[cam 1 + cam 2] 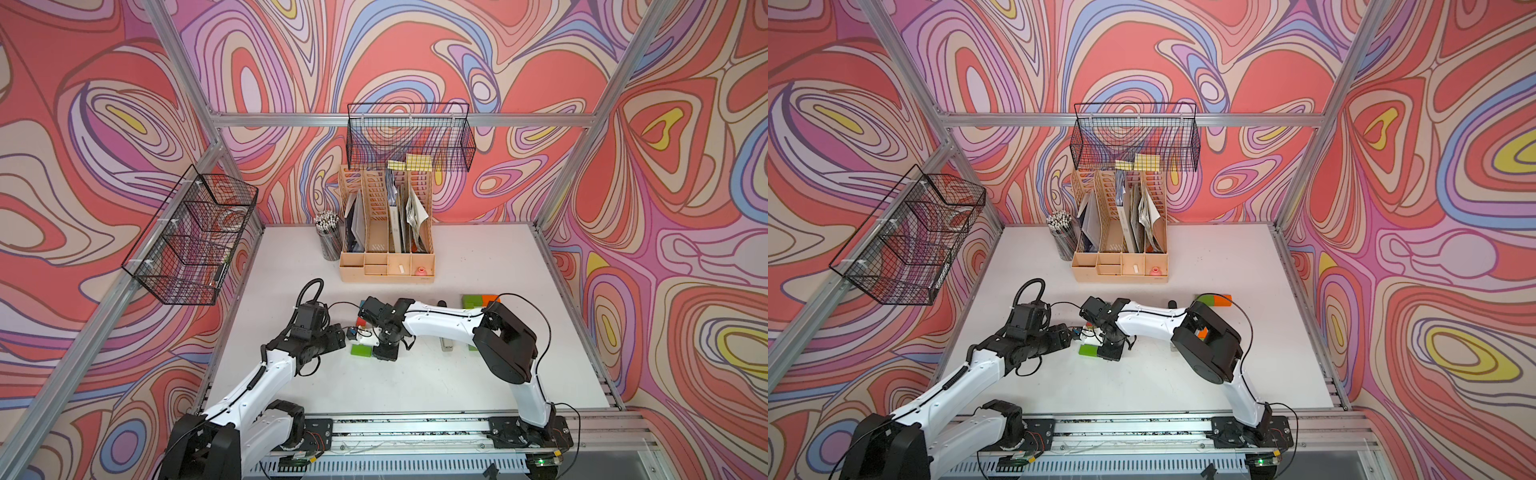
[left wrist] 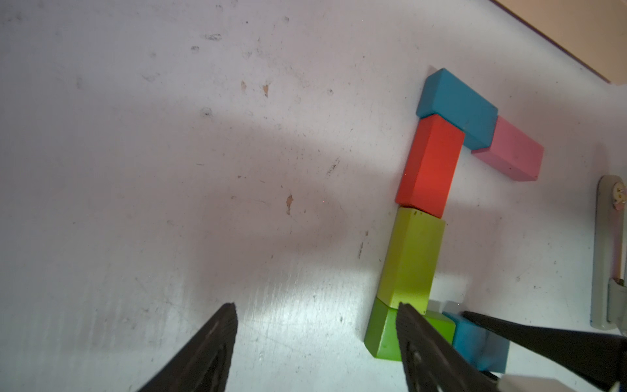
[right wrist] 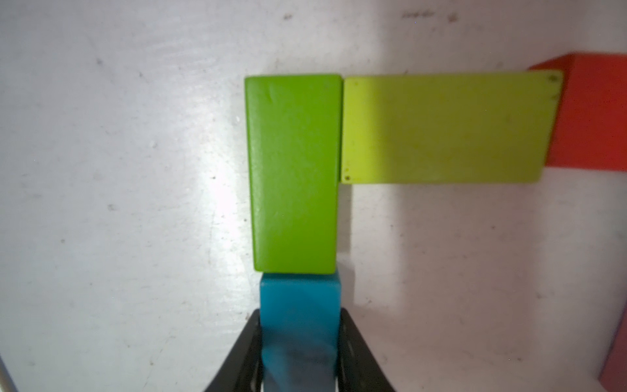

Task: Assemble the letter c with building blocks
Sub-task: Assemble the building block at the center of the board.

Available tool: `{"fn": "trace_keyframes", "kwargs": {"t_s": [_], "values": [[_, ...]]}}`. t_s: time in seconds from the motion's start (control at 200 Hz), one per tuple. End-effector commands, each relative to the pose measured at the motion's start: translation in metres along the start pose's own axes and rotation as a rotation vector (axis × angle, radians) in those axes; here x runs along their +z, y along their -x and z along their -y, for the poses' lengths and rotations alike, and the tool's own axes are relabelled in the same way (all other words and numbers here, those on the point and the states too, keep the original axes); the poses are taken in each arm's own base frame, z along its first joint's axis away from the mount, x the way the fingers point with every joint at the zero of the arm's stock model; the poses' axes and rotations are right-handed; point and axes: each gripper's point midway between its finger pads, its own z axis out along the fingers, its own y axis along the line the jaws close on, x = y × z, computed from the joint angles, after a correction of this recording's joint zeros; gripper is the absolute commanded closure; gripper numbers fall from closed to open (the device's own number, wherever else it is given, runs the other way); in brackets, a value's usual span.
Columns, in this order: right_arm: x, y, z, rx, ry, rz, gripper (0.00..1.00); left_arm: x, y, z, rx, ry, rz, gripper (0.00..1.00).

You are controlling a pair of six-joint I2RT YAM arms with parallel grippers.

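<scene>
Releasing blue block (image 3: 300, 292) at bottom centre, right gripper (image 3: 300, 310) leaves it end-on against green block (image 3: 293, 173); long axes aligned.

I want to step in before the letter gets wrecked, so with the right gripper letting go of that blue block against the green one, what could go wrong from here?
The right gripper is opening around the blue block, butted against the green block; any extra push could shove the green off the lime block. The open left gripper has a finger right by that corner and might knock it.
</scene>
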Motion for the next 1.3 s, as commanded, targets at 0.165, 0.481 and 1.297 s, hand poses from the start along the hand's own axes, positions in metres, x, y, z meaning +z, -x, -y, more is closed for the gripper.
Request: {"fn": "trace_keyframes", "kwargs": {"t_s": [0.165, 0.481, 1.297], "values": [[0.006, -0.006, -0.010, 0.001, 0.039, -0.017, 0.64, -0.002, 0.005, 0.000, 0.005, 0.008, 0.015, 0.23], [0.006, -0.003, -0.009, 0.002, 0.036, -0.010, 0.64, -0.002, 0.006, -0.001, 0.004, 0.010, 0.016, 0.23], [0.015, 0.001, -0.003, -0.014, 0.022, -0.013, 0.66, -0.001, 0.007, -0.001, 0.010, 0.016, 0.018, 0.23]]}}
